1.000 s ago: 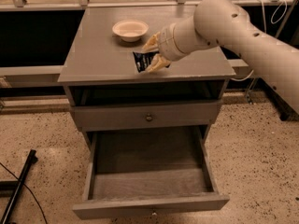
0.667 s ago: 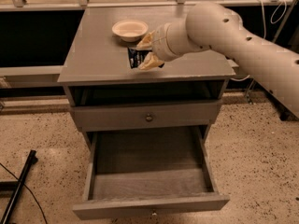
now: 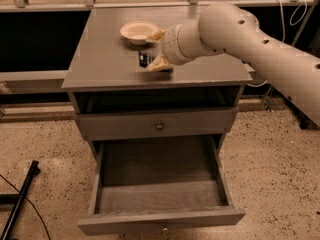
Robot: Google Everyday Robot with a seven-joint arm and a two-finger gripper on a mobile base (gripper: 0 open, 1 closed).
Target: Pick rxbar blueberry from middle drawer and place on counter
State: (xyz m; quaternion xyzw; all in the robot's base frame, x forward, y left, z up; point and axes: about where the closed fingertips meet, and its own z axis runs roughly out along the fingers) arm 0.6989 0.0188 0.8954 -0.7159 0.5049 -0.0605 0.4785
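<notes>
1. Well, the claw [image 3: 156, 50] is low over the bench [image 3: 105, 64], at the end of a thick white arm [image 3: 250, 39].
2. The rxbar blueberry [image 3: 145, 60] is right at the claw's tip, on the side away from the arm. It is down at the bench top.
3. From where I stand I can tell that the claw has opened and let the bar go.
4. A cream bowl [image 3: 137, 31] sits just behind the claw, toward the back of the bench. It is near the bar but apart from it.
5. The middle drawer [image 3: 160, 219] stands pulled out well below the claw and nearer to me, with nothing showing on its grey floor. A closed drawer front [image 3: 125, 126] with a round knob lies between it and the bench top.
6. I would judge the bar light and flat, firm enough not to flop, and its wrapper slick and crinkly. It is not fragile, though a hard squeeze would dent it.
7. The best hold looks to be across its narrow width, near the middle of the long edges.
8. To my eye the task is at its last step: drawing the claw away from the bar without nudging the bowl.
</notes>
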